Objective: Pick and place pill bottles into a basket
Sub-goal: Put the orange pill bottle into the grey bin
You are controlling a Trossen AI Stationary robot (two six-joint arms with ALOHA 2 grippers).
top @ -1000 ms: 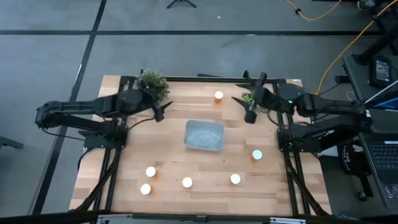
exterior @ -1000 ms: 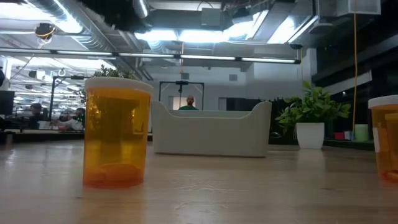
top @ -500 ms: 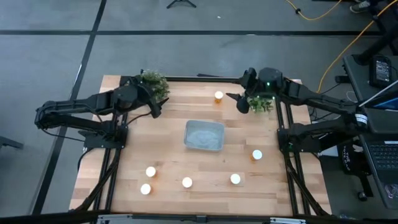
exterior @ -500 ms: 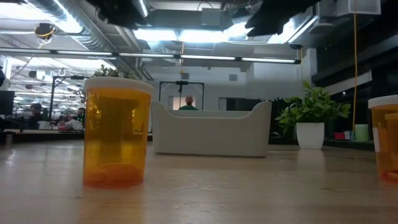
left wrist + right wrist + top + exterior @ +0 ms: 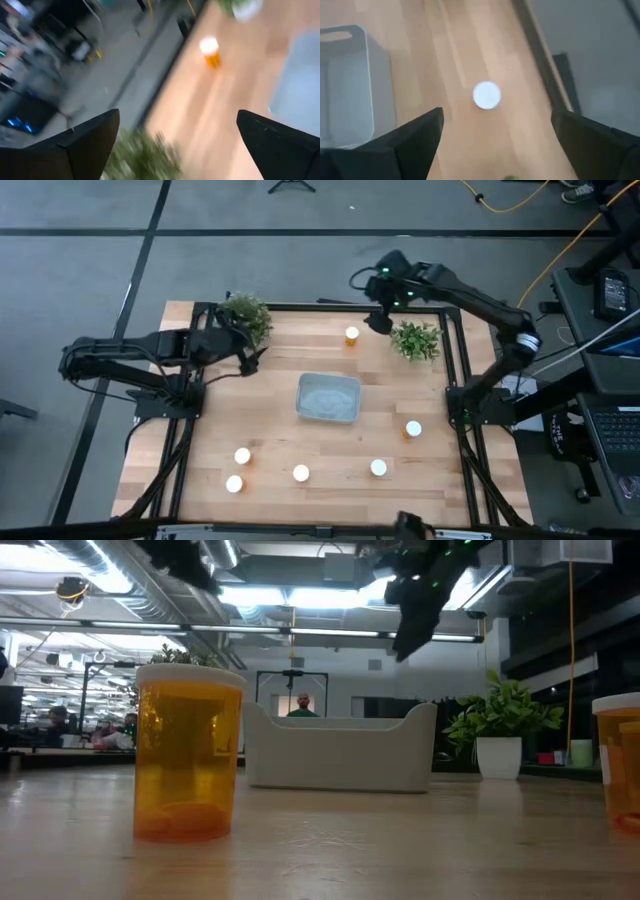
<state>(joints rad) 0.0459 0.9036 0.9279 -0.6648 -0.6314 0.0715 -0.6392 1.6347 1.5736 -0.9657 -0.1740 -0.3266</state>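
The pale grey-blue basket [image 5: 328, 397] sits at the table's middle. Several amber pill bottles with white caps stand upright on the wood: one near the far edge [image 5: 351, 334], one at the right [image 5: 413, 428], others along the near side [image 5: 301, 473]. My right gripper [image 5: 379, 321] hovers open in the air, just right of the far bottle [image 5: 486, 95], fingers pointing down. My left gripper [image 5: 255, 360] hangs open beside the left plant, nothing between its fingers. In the low view one bottle [image 5: 187, 755] stands close in front of the basket [image 5: 340, 750].
Two green potted plants stand near the far edge, one at the left [image 5: 245, 315] and one at the right [image 5: 415, 340], close under the right arm. Bare wood lies around the basket. People and desks show in the room behind.
My right gripper has swung from beside the right plant down and toward the table's far edge, then leftward, and now hangs high next to the far bottle. In the low view it has come into sight from above. The bottles and basket have not moved.
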